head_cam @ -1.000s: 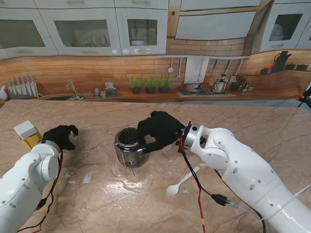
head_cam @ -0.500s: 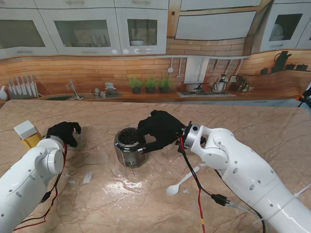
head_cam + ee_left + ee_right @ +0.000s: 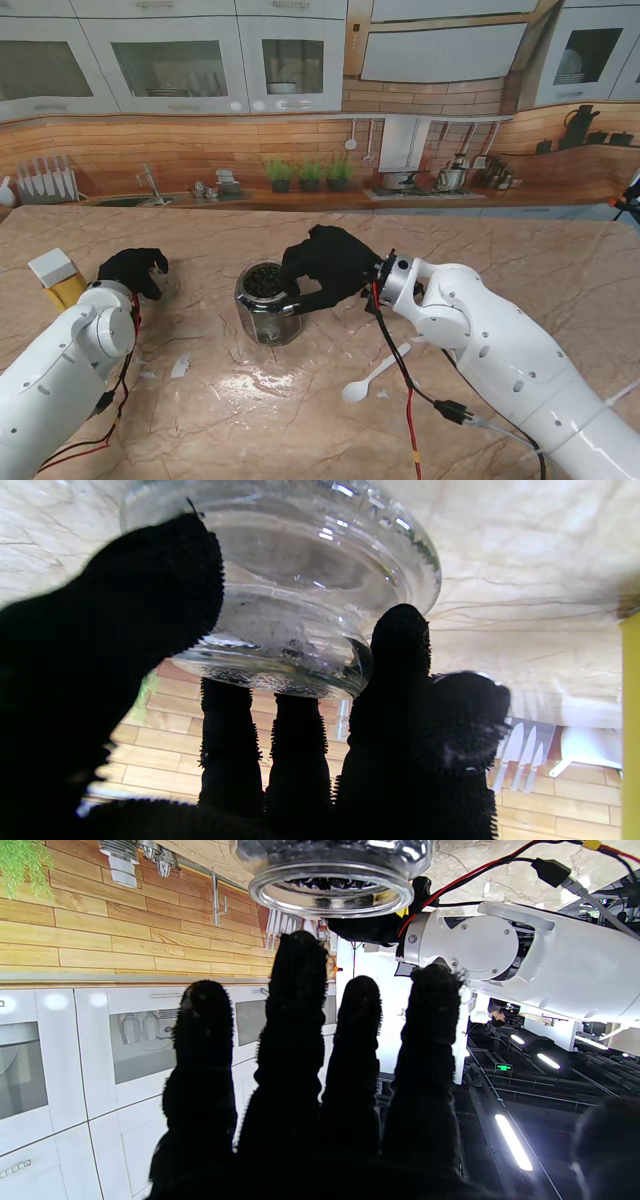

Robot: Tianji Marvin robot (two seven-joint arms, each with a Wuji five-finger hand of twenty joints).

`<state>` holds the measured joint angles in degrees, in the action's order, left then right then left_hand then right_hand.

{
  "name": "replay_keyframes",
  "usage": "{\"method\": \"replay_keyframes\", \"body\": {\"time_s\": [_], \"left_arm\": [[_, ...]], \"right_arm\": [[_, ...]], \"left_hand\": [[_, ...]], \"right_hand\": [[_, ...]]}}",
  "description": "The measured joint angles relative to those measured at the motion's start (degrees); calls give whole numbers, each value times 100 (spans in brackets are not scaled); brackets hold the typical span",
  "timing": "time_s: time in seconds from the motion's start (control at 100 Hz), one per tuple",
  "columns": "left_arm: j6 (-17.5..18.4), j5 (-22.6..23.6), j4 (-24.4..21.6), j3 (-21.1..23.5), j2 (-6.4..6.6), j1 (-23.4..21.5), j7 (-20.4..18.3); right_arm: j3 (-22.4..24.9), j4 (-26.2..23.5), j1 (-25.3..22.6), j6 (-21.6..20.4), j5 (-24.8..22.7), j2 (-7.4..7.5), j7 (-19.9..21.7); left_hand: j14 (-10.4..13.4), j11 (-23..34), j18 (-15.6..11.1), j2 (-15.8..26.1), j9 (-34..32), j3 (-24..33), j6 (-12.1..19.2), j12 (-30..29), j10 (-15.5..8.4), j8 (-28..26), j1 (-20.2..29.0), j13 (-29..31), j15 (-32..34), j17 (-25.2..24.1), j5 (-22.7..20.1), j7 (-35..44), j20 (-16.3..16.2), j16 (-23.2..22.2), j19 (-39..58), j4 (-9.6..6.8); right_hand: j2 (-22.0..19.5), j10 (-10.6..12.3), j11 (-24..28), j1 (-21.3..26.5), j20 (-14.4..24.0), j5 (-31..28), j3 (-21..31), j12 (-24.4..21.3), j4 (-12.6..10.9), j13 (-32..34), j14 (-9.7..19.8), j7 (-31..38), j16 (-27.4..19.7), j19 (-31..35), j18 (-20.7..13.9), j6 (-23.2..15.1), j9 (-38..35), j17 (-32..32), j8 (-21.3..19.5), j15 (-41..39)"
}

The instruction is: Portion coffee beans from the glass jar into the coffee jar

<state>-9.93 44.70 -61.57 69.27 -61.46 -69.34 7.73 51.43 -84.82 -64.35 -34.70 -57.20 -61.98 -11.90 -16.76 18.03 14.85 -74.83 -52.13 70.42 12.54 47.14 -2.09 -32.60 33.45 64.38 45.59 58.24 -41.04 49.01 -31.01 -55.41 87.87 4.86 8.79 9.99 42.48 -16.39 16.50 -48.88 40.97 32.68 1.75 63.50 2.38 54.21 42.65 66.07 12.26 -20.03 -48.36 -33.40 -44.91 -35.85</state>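
Spanning a kitchen backdrop, marble table (image 3: 300, 400) apparently bears white spoon (image 3: 372, 376).

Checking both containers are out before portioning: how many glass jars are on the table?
2. One glass jar of coffee beans mid-table by the right hand; one clear glass jar at the left hand, mostly hidden from the stand.

A mock kitchen in a lab — the marble-patterned table (image 3: 300, 420) backs onto a printed backdrop (image 3: 200, 140) of white cabinets, wood panelling, knife block and stove, while the right wrist view shows a dark hall with strip lights (image 3: 510, 1140).
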Motion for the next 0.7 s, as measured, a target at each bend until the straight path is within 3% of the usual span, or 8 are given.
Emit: {"method": "replay_keyframes", "body": {"time_s": [0.04,0.11,0.14,0.24,0.32,0.39,0.41,0.7], "left_arm": [[44,12,-80,92,-10,-74,-51],[78,104,-309,224,-10,-251,-152],[108,167,-411,273,-8,-332,-191],[201,394,-650,363,-3,-517,-250],[283,460,-794,449,-8,-630,-279],[331,475,-944,548,-10,-742,-375],[334,476,-994,576,-10,-774,-422],[468,530,-1497,848,0,-1004,-754]], "right_arm": [[1,0,0,-1,-15,-1,-22],[12,0,-6,-2,-38,-4,-52],[19,0,-12,-3,-46,-6,-60],[45,-3,-31,-3,-55,-8,-71],[54,-6,-44,-4,-59,-8,-80],[64,-11,-55,-7,-70,-8,-87],[69,-14,-60,-7,-74,-8,-89],[114,-36,-116,-3,-100,-3,-101]], "left_hand": [[0,0,4,-16,-8,-111,0,0,-1,0,0,3,49,3,-13,0,43,61,95,-239],[-10,0,29,-66,-51,-125,3,-1,-4,-2,7,44,64,29,-57,-1,52,200,125,-251],[-19,0,40,-115,-60,-154,3,-2,-10,-13,8,54,65,36,-70,-1,54,279,129,-405],[-60,0,95,-179,-169,-202,3,-30,-16,-53,9,117,65,81,-134,-1,61,320,183,-416],[-61,0,99,-196,-277,-332,4,-32,-16,-53,20,139,141,98,-182,-13,76,324,187,-631],[-61,-1,103,-264,-357,-355,27,-33,-16,-53,24,143,290,101,-237,-14,113,324,196,-635],[-61,-1,104,-298,-367,-381,29,-33,-16,-53,25,143,319,101,-250,-14,114,324,197,-730],[-61,-1,119,-302,-455,-496,30,-33,-16,-66,29,199,450,137,-295,-14,117,324,210,-784]], "right_hand": [[0,0,1,0,0,0,0,0,-1,0,0,0,0,0,-2,0,0,0,0,0],[0,0,1,1,-1,0,0,0,-1,0,1,2,0,0,-37,0,0,-1,0,0],[0,0,2,20,-2,0,0,0,-2,0,1,2,0,0,-46,0,0,-1,0,0],[0,0,46,57,-5,0,-1,0,-3,2,1,4,0,0,-50,0,0,-1,0,0],[0,0,79,57,-7,0,-1,0,-3,5,1,7,0,0,-52,0,0,-1,0,0],[0,0,80,57,-7,0,-1,0,-4,16,1,7,0,0,-54,0,0,-8,0,0],[0,0,80,57,-7,0,0,0,-4,26,2,7,0,0,-54,0,0,-8,0,-1],[88,0,80,57,-10,0,3,0,-4,43,3,9,0,0,-55,-1,0,-9,0,-5]]}}
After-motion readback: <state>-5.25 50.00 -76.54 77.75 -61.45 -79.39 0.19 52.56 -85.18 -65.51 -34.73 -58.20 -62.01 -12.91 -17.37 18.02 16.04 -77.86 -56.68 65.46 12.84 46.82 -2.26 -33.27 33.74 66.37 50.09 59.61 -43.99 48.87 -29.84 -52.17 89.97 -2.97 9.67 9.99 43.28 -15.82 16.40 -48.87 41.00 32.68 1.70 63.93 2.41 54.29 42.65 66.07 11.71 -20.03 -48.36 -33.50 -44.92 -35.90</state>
